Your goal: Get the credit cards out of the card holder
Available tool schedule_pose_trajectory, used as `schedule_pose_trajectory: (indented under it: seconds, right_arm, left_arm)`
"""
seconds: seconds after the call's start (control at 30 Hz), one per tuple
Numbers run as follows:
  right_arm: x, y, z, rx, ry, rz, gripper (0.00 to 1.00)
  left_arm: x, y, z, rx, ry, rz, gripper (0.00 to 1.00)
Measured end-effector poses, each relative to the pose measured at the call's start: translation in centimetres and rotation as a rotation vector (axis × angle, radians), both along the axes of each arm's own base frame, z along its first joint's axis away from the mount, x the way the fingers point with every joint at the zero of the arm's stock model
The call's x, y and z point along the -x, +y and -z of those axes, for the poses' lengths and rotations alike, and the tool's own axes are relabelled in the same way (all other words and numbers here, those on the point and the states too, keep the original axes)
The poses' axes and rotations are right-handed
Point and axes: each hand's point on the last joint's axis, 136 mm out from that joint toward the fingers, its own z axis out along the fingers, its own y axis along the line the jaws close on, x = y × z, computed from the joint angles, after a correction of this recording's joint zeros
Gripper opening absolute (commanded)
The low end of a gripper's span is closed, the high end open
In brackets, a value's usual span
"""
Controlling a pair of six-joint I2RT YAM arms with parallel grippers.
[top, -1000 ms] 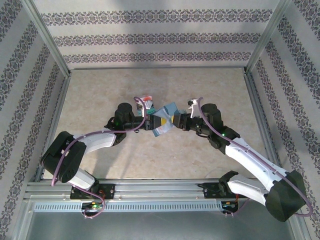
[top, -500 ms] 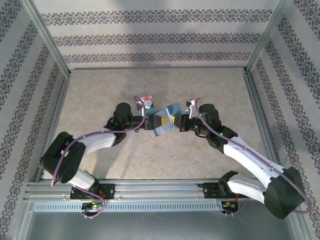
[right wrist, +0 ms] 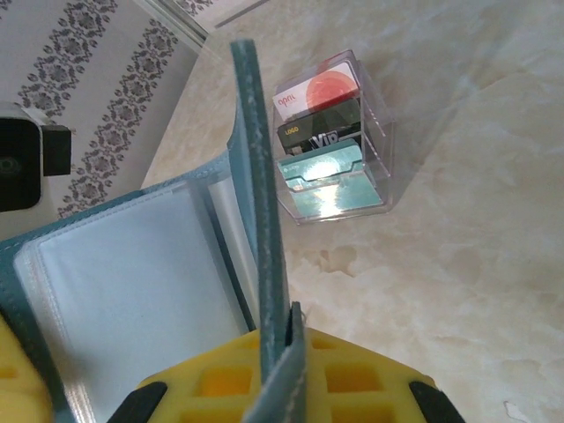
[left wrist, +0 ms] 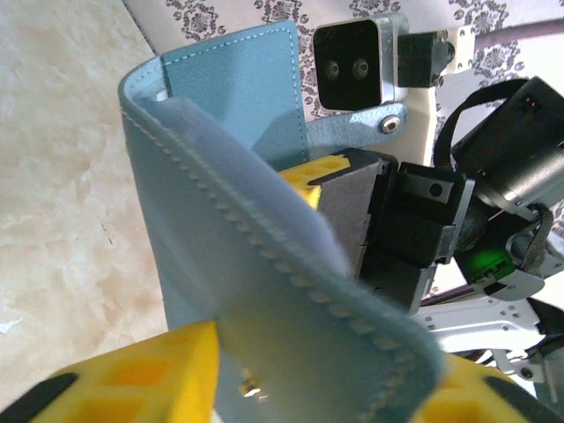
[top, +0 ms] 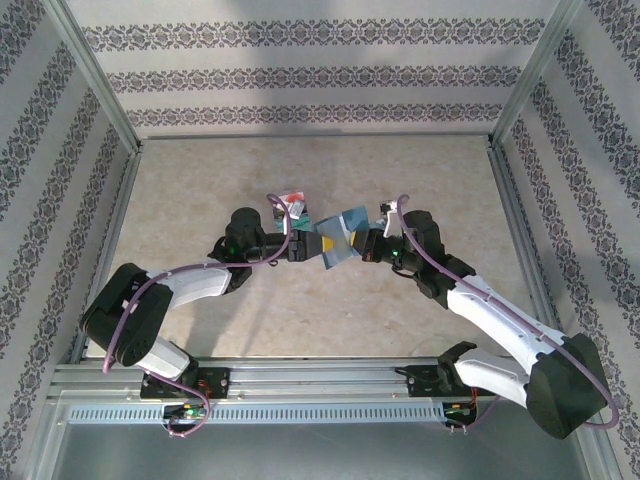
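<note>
- Card holder (top: 343, 232) hangs in the air between the two grippers, just beside the clear box (right wrist: 386, 150) on its right side and slightly nearer the arm bases, lifted off the table (top: 250, 180).
- It is spread open: one slate-blue flap runs towards the left gripper (top: 318, 246), the other towards the right gripper (top: 362, 243).
- The right gripper, on the far side of the holder from the clear box, has its yellow fingers (right wrist: 352, 374) pressed together on the edge of a flap, which stands edge-on in the right wrist view.
- The left gripper sits close to the clear box, on its near side. A curved flap passes between its yellow fingers (left wrist: 132, 383), which stand somewhat apart (whether they actually press the flap cannot be told).
- Inside the holder, clear sleeves (right wrist: 123, 291) face the right wrist camera, and pale blue lining shows through them.
- A closure tab (left wrist: 352, 132) with a small metal snap sticks out from the flap farthest from the left wrist camera.
- The clear box rests on the table and holds three credit cards (right wrist: 319, 130) in stepped tiers: a whitish card with a red disc (right wrist: 322, 88) at the back, a black card (right wrist: 317, 132) in the middle and a teal-green card (right wrist: 322, 181) at the front.
</note>
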Motion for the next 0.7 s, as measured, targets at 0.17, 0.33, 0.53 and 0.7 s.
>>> schedule_pose_trajectory:
  seconds: [0.17, 0.33, 0.53, 0.7]
  right_arm:
    - [-0.1, 0.1, -0.2, -0.012, 0.000, 0.002, 0.00]
    - [0.0, 0.2, -0.4, -0.017, -0.008, -0.005, 0.21]
    - [0.9, 1.7, -1.1, -0.009, -0.062, -0.086, 0.47]
    - [1.0, 2.0, -1.3, 0.020, -0.090, -0.112, 0.53]
  left_arm:
    - [-0.1, 0.0, 0.1, -0.001, 0.000, 0.000, 0.25]
    - [-0.2, 0.0, 0.1, -0.002, -0.004, -0.005, 0.17]
    - [-0.1, 0.0, 0.2, -0.002, -0.002, 0.001, 0.12]
    - [-0.1, 0.0, 0.1, -0.002, -0.002, 0.001, 0.10]
